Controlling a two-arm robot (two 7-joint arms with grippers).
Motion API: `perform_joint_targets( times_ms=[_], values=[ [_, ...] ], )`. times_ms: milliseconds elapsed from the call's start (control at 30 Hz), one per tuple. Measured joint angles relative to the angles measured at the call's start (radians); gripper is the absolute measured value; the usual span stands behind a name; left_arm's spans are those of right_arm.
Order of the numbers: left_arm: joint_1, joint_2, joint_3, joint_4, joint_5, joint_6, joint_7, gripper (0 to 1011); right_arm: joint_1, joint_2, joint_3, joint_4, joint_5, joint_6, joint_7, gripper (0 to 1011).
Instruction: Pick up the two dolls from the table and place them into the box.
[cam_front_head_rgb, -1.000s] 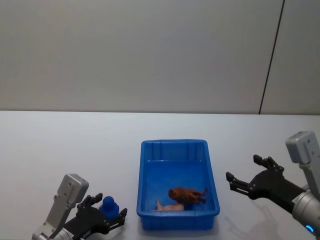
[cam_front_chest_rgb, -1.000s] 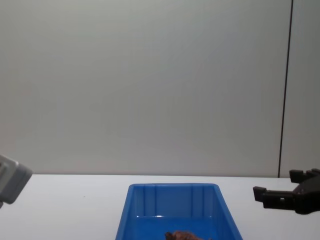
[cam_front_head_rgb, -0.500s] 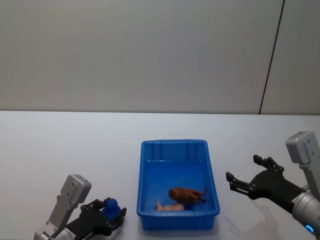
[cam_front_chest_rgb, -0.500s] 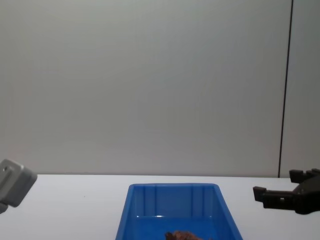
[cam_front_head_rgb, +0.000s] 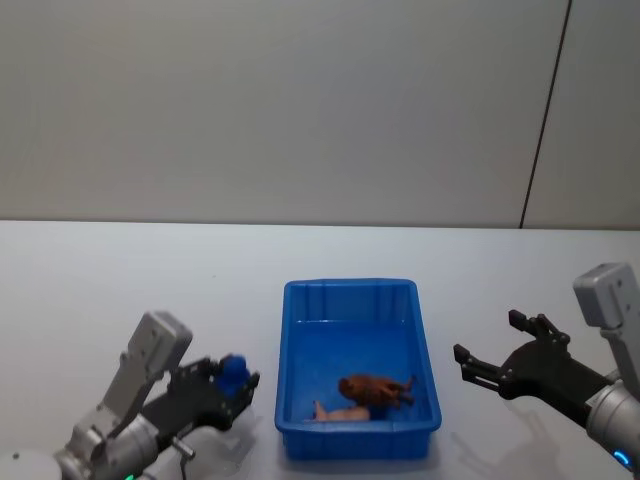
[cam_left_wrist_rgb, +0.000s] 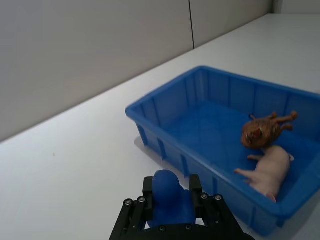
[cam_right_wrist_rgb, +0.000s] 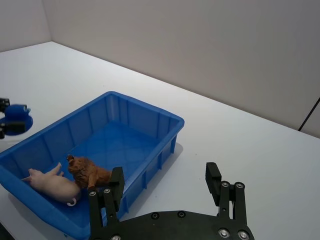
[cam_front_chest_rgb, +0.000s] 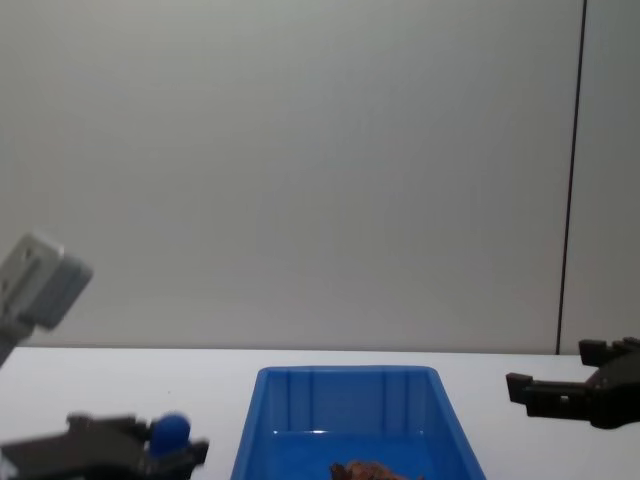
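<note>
while the left gripper (cam_front_head_rgb: 222, 385) hangs just beside the box (cam_front_head_rgb: 296, 440), off its left wall and clear of the table (cam_front_head_rgb: 120, 290), its fingers are closed on a small blue doll (cam_left_wrist_rgb: 169, 200) with a rounded head poking up between them. the box itself is a bright blue bin with sloping walls, and two figures already lie on its floor at the near end: a reddish-brown doll (cam_front_head_rgb: 374, 388), lumpy with stubby limbs, and a pale pink pig (cam_front_head_rgb: 340, 412) on its side, just beside the brown one and perhaps touching it.

the right gripper (cam_front_head_rgb: 494, 364) waits on the other side of the box, well apart from its right wall, fingers spread wide with nothing between them.

from where i stand the blue doll looks light and small, far smaller than the box, and it sits easily in the fingers without sagging. whether it is soft or rubbery i cannot tell; the surface looks smooth, so it may be a bit slippery. the hold is around its lower body, with the head free above the fingertips, which seems the sensible place, since the body is the widest part. nothing about it looks fragile, so a short drop onto the box floor should do it no harm.

my guess is that what is left is to carry it over the left rim and let go above the bare floor toward the far end of the box, away from the two figures.
</note>
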Motion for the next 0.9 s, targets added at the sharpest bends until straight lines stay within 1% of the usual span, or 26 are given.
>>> perform_joint_targets(
  times_ms=[133,267,300,400,467,500,533,567,600,667,700,733,800,833,900],
  values=[
    [-0.021,-0.001,-0.007,-0.035,0.032,0.011,-0.006,403,0.0,0.0,0.0,0.0,0.0,0.0,0.0,1001],
    [-0.05,-0.011,-0.009,-0.059,0.062,0.02,-0.02,380,0.0,0.0,0.0,0.0,0.0,0.0,0.0,1001],
    [-0.064,-0.019,-0.008,-0.064,0.076,0.022,-0.028,368,0.0,0.0,0.0,0.0,0.0,0.0,0.0,1001],
    [-0.084,-0.033,-0.004,-0.066,0.092,0.023,-0.041,352,0.0,0.0,0.0,0.0,0.0,0.0,0.0,1001],
    [-0.102,-0.048,0.002,-0.065,0.104,0.022,-0.055,339,0.0,0.0,0.0,0.0,0.0,0.0,0.0,1001],
    [-0.117,-0.061,0.008,-0.06,0.113,0.02,-0.065,339,0.0,0.0,0.0,0.0,0.0,0.0,0.0,1001],
    [-0.124,-0.067,0.01,-0.056,0.118,0.017,-0.069,365,0.0,0.0,0.0,0.0,0.0,0.0,0.0,1001],
    [-0.124,-0.067,0.01,-0.056,0.118,0.017,-0.069,415,0.0,0.0,0.0,0.0,0.0,0.0,0.0,1001],
    [-0.144,-0.087,0.02,-0.044,0.126,0.01,-0.085,458,0.0,0.0,0.0,0.0,0.0,0.0,0.0,1001],
    [-0.156,-0.1,0.026,-0.034,0.13,0.005,-0.094,515,0.0,0.0,0.0,0.0,0.0,0.0,0.0,1001],
    [-0.162,-0.105,0.028,-0.03,0.132,0.002,-0.098,565,0.0,0.0,0.0,0.0,0.0,0.0,0.0,1001],
    [-0.172,-0.117,0.034,-0.02,0.135,-0.006,-0.107,576,0.0,0.0,0.0,0.0,0.0,0.0,0.0,1001],
    [-0.183,-0.128,0.039,-0.01,0.136,-0.013,-0.114,646,0.0,0.0,0.0,0.0,0.0,0.0,0.0,1001],
    [-0.188,-0.134,0.042,-0.004,0.137,-0.016,-0.117,664,0.0,0.0,0.0,0.0,0.0,0.0,0.0,1001],
    [-0.2,-0.148,0.049,0.008,0.137,-0.028,-0.127,747,0.0,0.0,0.0,0.0,0.0,0.0,0.0,1001]
  ],
)
